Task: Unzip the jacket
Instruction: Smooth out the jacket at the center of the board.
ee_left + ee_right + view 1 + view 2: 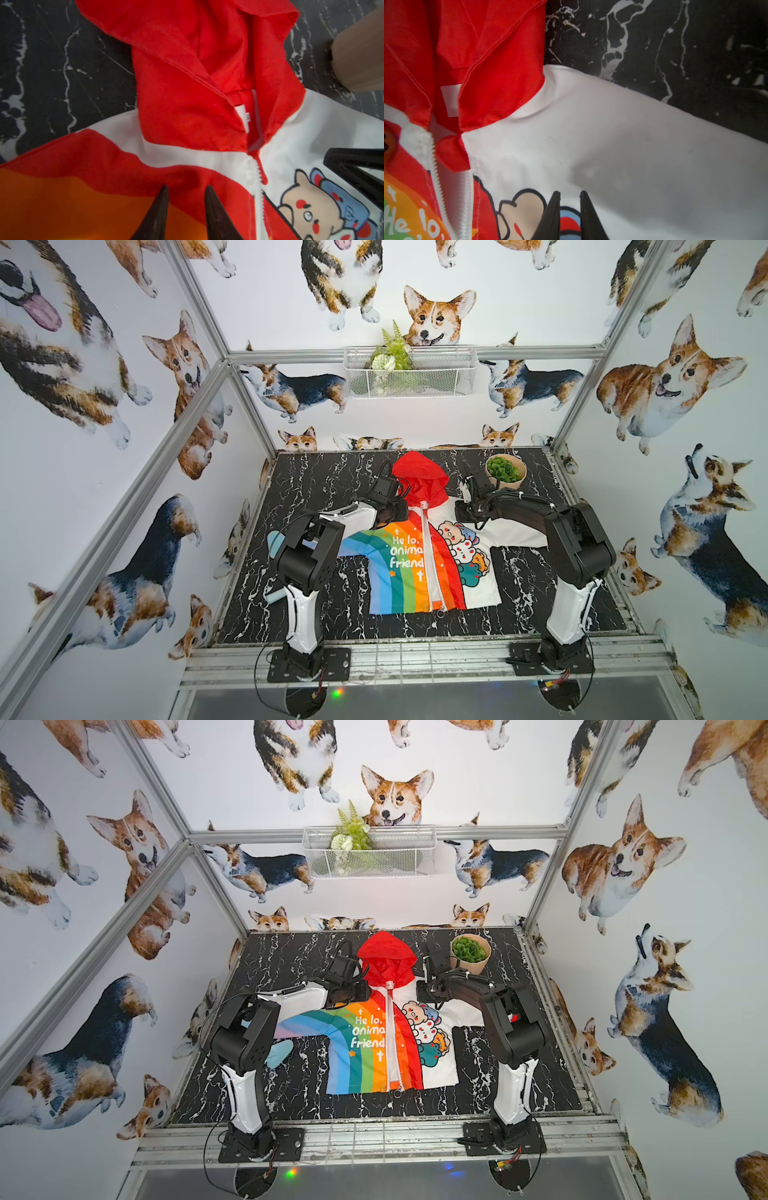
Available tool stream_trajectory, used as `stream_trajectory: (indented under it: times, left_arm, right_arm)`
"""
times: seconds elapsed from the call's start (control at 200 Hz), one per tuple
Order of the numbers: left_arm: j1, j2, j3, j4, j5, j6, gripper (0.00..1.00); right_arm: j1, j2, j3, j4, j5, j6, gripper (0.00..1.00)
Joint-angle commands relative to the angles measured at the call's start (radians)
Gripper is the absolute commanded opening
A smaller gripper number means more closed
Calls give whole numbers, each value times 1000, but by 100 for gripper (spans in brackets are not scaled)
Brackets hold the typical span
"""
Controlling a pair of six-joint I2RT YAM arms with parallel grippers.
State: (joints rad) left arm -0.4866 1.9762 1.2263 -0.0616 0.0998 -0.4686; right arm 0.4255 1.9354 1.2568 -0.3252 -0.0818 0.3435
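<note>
Jacket (419, 556) cloth, being thin, may slip: left gripper (186, 193) has its fingers apart over red cloth at lower centre; whether the right gripper (570, 197) grips is unclear.

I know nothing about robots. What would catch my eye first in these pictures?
The bright child's jacket, with its red hood and rainbow stripes, lies spread flat in the middle of the black marble table. Big corgi wallpaper covers the walls around it. The left gripper and the right gripper have their tips on the jacket just below the hood, one on each side of the zip.
</note>
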Motion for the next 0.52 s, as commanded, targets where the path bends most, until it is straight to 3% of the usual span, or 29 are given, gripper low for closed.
stream_trajectory:
  times: [0.0,0.24,0.511]
  left_arm:
    - [22,26,10,-32,-25,-29,32]
    - [64,79,37,-47,-17,-31,31]
    - [94,129,103,-99,2,-5,31]
  right_arm:
    - [2,49,38,-71,30,16,20]
    - [-14,110,88,-146,126,66,19]
    - [-52,125,87,-163,72,107,19]
